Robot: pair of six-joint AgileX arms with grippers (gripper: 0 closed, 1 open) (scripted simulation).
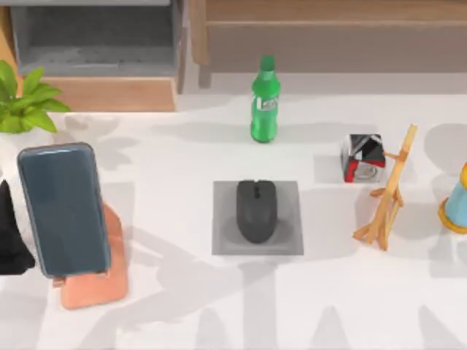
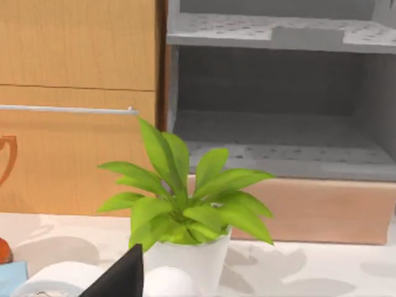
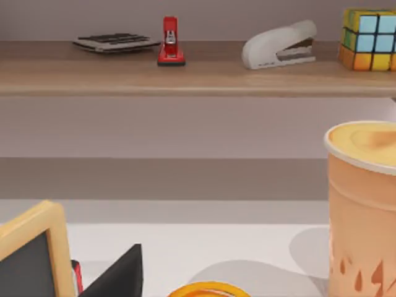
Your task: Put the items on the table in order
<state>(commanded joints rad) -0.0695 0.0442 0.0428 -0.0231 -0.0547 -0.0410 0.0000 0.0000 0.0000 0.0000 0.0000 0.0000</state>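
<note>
Two items sat sorted on the desk (image 1: 182, 306): the mouse (image 1: 256, 211) centred on its grey pad (image 1: 221, 240), the smartphone (image 1: 63, 208) leaning on the orange stand (image 1: 98, 288) at left. I judged only retreat remained; whether either arm's fingers were open, I couldn't tell.

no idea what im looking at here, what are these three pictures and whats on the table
They come from a simulated two-armed AgileX robot at a white table. One camera looks down from above; the other two ride on the arms' wrists, looking toward shelves behind.

From above: a black mouse lies on a grey pad in the middle. At the left, a phone leans on an orange stand, with the left arm's dark shape at that edge. Behind stand a plant and a green bottle; at the right, a small wooden easel. Nothing is seen being held.
</note>
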